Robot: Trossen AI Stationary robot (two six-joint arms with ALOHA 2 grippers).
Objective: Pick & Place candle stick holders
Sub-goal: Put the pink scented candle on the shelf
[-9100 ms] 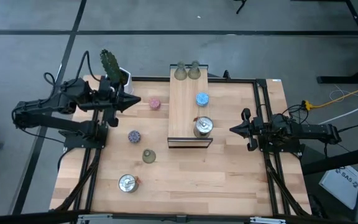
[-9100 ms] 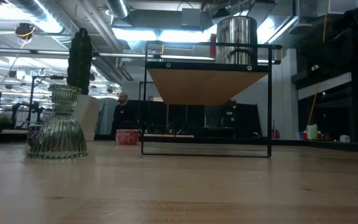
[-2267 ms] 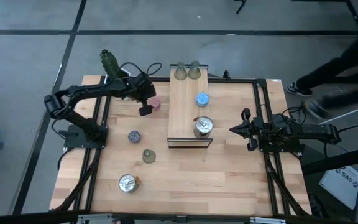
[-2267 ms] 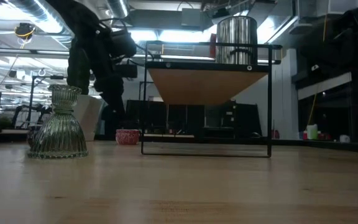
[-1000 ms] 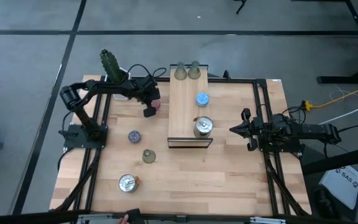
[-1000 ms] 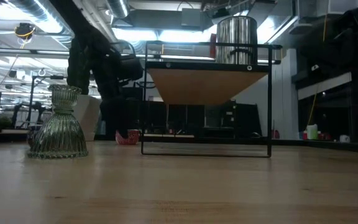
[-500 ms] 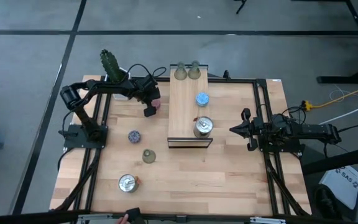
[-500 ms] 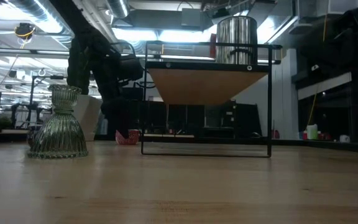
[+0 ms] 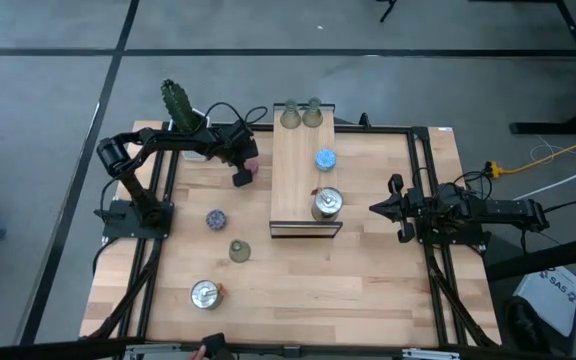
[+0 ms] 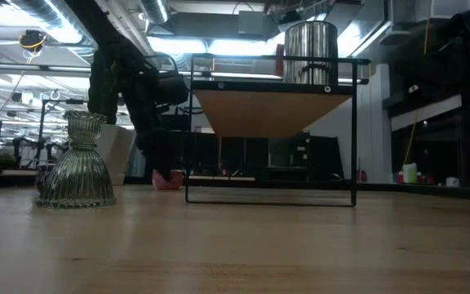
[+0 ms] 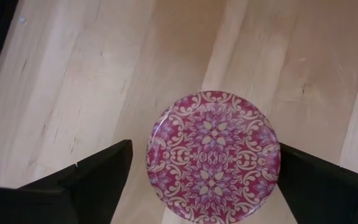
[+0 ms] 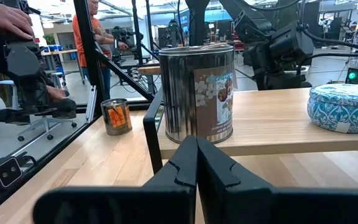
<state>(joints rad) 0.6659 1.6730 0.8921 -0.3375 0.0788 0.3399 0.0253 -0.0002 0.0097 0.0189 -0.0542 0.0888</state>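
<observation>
Since the earliest high view, the left arm had swung from the table's left edge toward the upper centre of the frame, bringing the left gripper down over the pink holder, which lay just left of the wooden board; in the left wrist view its fingers stood spread wide on either side of the patterned pink disc, not touching it, a placement judged to prepare a sideways pinch on a low round object; nothing was held. The right gripper waited at the right of the high view, fingers pressed together and empty, pointing at the silver holder on the board.

Remaining holders: two green ones at the board's upper end; a blue one mid-board; on the bare table, a purple one, a green one and a second silver one at lower left. The board was raised on a black wire frame, seemingly as the target shelf; a cactus stood at the upper left corner.

Surface: pale planked wood. Room: workshop with overhead lighting; a person in an orange top stood beyond the table.
</observation>
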